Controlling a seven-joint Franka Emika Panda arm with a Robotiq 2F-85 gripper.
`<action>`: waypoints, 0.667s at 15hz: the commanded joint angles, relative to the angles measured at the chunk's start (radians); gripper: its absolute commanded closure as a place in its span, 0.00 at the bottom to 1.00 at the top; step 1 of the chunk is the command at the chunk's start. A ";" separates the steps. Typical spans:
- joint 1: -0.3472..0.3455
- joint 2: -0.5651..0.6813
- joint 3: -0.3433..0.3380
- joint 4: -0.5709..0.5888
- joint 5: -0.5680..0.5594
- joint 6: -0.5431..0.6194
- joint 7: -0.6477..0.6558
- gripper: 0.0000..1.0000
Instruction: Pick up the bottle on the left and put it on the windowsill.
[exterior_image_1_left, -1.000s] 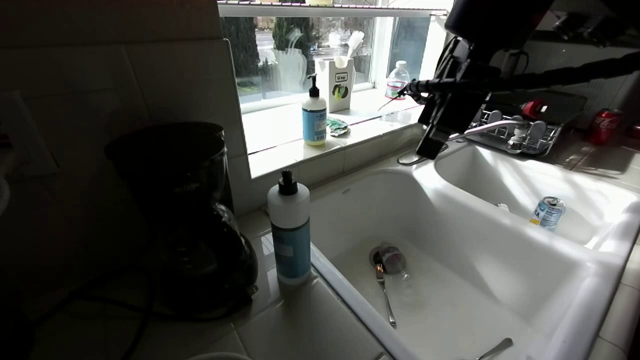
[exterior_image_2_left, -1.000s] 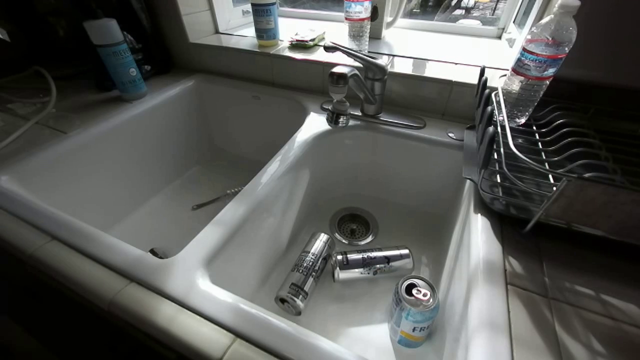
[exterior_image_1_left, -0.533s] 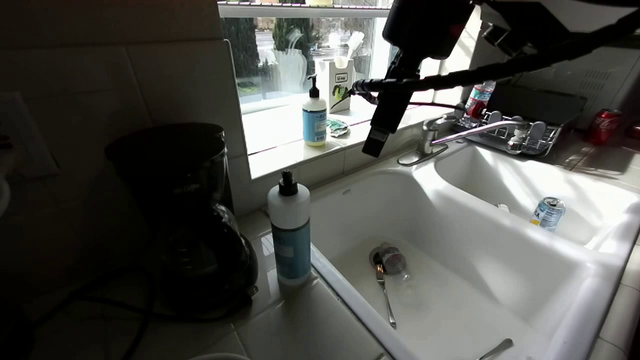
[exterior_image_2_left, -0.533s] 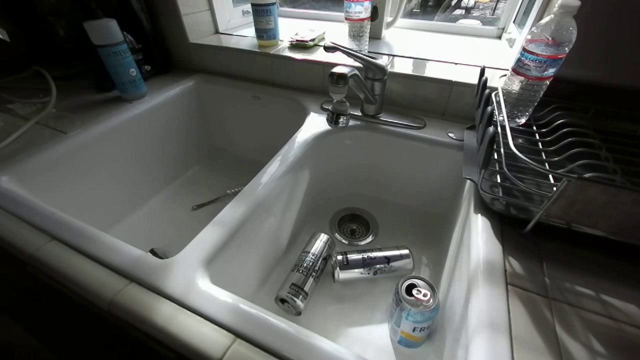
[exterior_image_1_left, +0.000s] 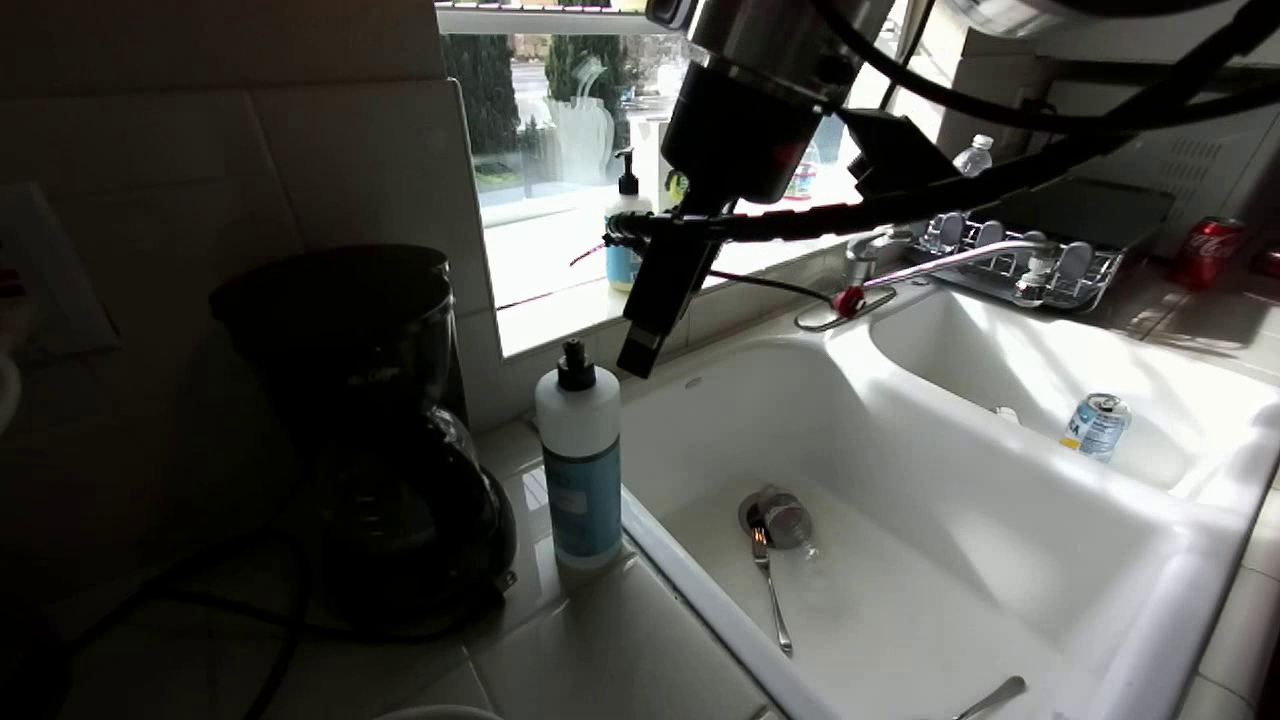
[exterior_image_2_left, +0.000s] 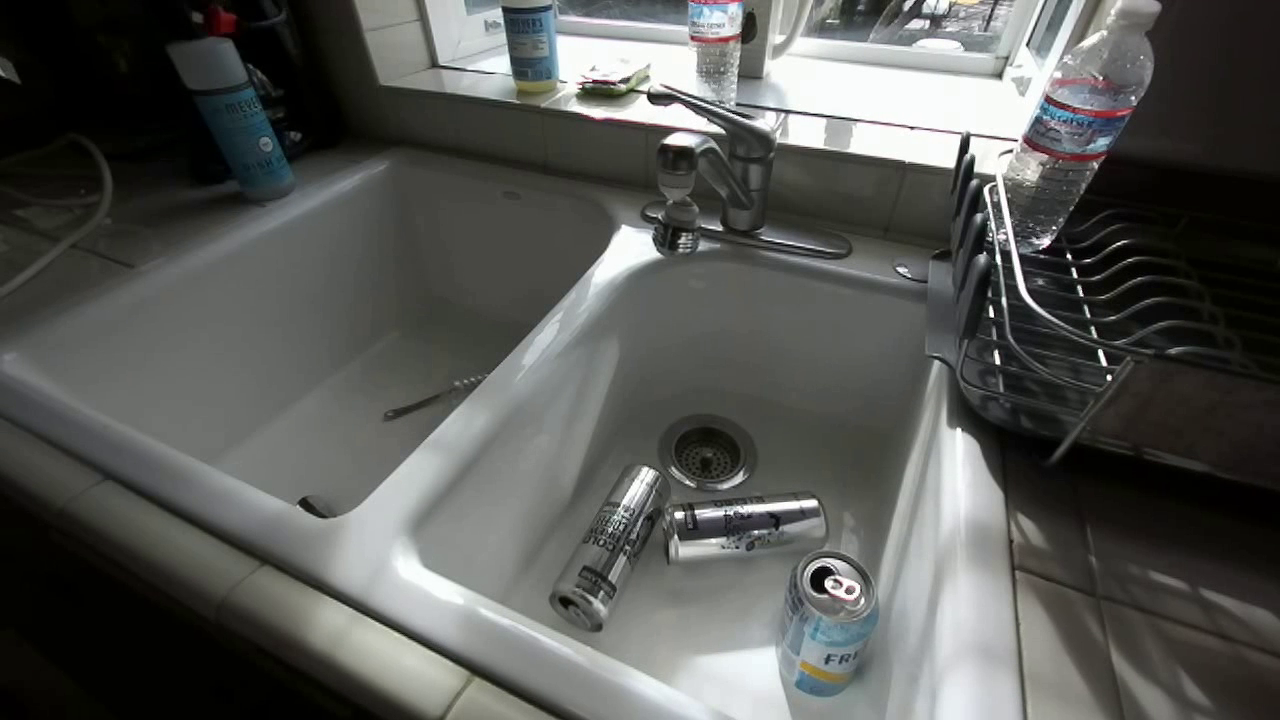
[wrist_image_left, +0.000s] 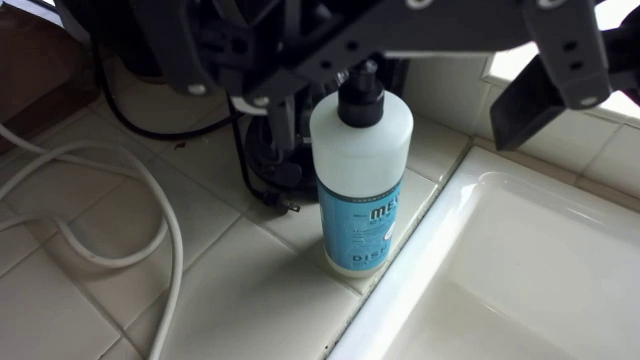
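Observation:
The bottle (exterior_image_1_left: 585, 500), teal below and white above with a dark cap, stands upright on the tiled counter beside the sink. It also shows in an exterior view (exterior_image_2_left: 243, 135) and in the wrist view (wrist_image_left: 361, 210). My gripper (exterior_image_1_left: 640, 355) is just above and beside its cap, on the sink side. In the wrist view my gripper (wrist_image_left: 400, 120) is open and empty, its fingers wide apart, with the bottle's top between them in the picture. The windowsill (exterior_image_1_left: 550, 318) is bright, behind the gripper; it also shows in an exterior view (exterior_image_2_left: 880, 100).
A dark coffee maker (exterior_image_1_left: 370, 400) stands close beside the bottle. A white cable (wrist_image_left: 172, 240) lies on the counter. The sink (exterior_image_1_left: 880, 420) borders the bottle. A pump bottle (exterior_image_2_left: 530, 45), a packet (exterior_image_2_left: 613, 76) and a water bottle (exterior_image_2_left: 716, 50) stand or lie along the sill.
My gripper has moved left and lower, from above the faucet to near the bottle's cap. A small red part now shows above the bottle in an exterior view. The bottle has not moved.

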 joint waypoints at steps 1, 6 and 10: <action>0.029 0.112 -0.002 0.101 -0.022 0.002 0.037 0.00; 0.070 0.184 -0.016 0.209 -0.086 -0.036 0.069 0.10; 0.100 0.218 -0.028 0.269 -0.142 -0.074 0.103 0.21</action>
